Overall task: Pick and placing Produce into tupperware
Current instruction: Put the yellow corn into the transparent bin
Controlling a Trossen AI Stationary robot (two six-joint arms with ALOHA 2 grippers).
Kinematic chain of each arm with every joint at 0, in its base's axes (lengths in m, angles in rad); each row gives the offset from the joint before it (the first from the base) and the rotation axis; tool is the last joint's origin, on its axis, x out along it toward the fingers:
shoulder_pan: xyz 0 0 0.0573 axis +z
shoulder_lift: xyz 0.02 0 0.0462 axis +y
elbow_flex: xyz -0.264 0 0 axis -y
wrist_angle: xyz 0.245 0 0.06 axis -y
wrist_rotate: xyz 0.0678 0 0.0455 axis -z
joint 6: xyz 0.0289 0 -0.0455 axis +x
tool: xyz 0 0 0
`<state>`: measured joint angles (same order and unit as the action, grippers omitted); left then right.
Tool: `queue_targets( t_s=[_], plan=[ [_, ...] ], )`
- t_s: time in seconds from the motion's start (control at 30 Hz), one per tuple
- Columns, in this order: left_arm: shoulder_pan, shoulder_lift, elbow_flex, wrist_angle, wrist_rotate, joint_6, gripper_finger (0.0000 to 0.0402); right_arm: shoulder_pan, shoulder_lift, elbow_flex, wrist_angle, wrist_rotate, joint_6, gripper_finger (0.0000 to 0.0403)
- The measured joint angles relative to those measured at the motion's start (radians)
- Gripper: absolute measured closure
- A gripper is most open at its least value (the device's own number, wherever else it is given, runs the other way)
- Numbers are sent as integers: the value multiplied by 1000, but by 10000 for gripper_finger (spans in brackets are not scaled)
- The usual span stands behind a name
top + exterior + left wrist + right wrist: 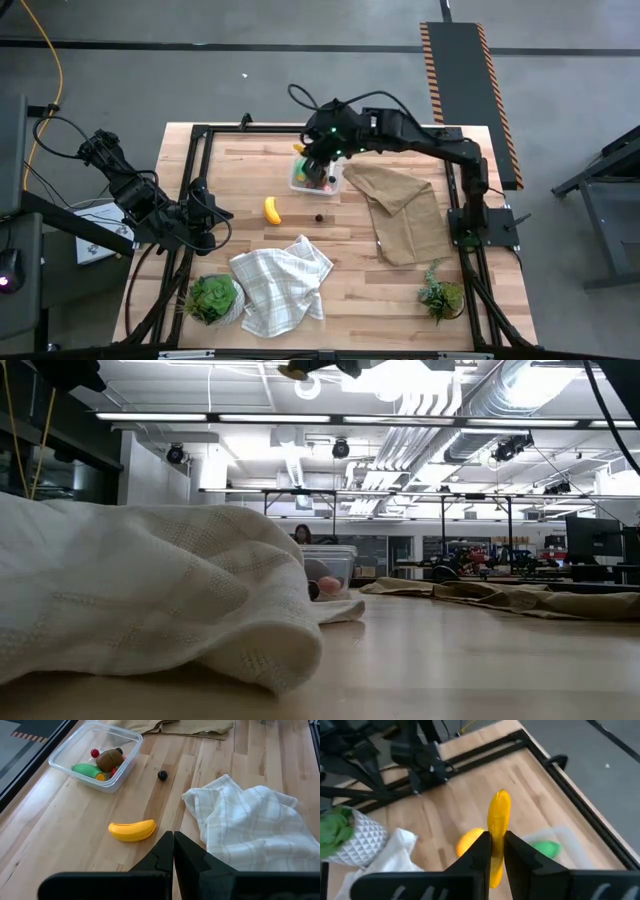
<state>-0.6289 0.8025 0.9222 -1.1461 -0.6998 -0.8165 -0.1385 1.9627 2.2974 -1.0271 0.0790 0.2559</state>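
Bananas: I count one (132, 830) lying loose on the worktop (350, 300), between the container and the checked cloth.
Yellow piece: one (498, 827), narrow and upright, pinched in my right hand (494, 851) above the container (in the right wrist view the banana shows just behind it).
Container: one clear square tupperware (67, 757) near the far edge; in it I see a green piece (85, 769), a brown oval (109, 759) and two small red bits.
Loose berry: one dark one (162, 775) on the wood, between the container and the cloth.
Left hand: fingers clenched together, empty (173, 851), at the left edge of the worktop, looking toward the banana.
Cloths: two, a white checked one (282, 283) crumpled near the front and a tan one (405, 210) on the right.
Plants: two small potted ones (213, 298) (441, 295) at the front corners.
Surface: pale wooden planks in a black frame.
Room: grey floor, a striped ramp beyond; the low view shows a workshop with ceiling lights and ducts.
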Motion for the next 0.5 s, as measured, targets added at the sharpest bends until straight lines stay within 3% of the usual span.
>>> queue_targets(
  t_s=[0.5],
  plan=[
    [0,0,0,1,-23,0,399,-148,-8,1,-106,-39,-81,373]
  ],
)
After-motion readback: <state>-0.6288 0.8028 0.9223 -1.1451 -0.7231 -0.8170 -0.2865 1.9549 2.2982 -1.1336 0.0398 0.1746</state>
